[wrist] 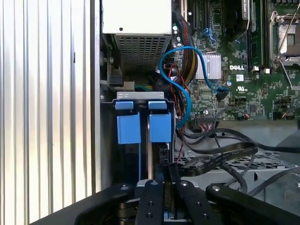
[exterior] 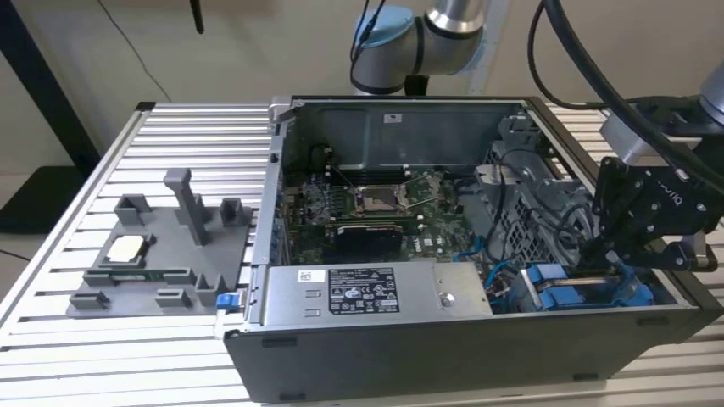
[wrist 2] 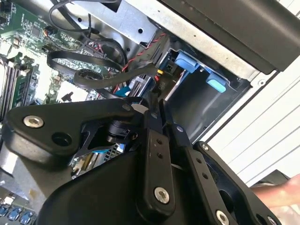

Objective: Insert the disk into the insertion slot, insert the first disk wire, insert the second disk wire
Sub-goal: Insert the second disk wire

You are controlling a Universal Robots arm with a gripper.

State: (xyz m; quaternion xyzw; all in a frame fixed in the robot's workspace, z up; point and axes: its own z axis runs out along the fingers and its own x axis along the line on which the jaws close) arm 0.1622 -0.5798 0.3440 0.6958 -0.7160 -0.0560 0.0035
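The disk's blue carrier (wrist: 160,127) stands in the insertion slot (wrist: 140,96) at the computer case's near right corner, next to a second blue carrier end (wrist: 129,129). Both blue ends (wrist 2: 185,61) appear in the second wrist view, and the carrier (exterior: 560,288) shows in the exterior view. My black gripper (wrist: 168,180) hangs just above the bay, its fingers (wrist: 152,197) close together on the plug of a flat black disk wire (wrist: 213,157). In the exterior view the gripper (exterior: 599,263) reaches down into that corner. A second black wire (wrist 2: 93,56) loops beside it.
The open case (exterior: 453,356) lies on a slatted table (exterior: 192,170). Inside are the power supply (exterior: 362,292), the motherboard (exterior: 374,203) and a blue cable (wrist: 183,79). A grey fixture tray (exterior: 158,254) sits at the exterior view's left. A person's hand (wrist 2: 281,194) is nearby.
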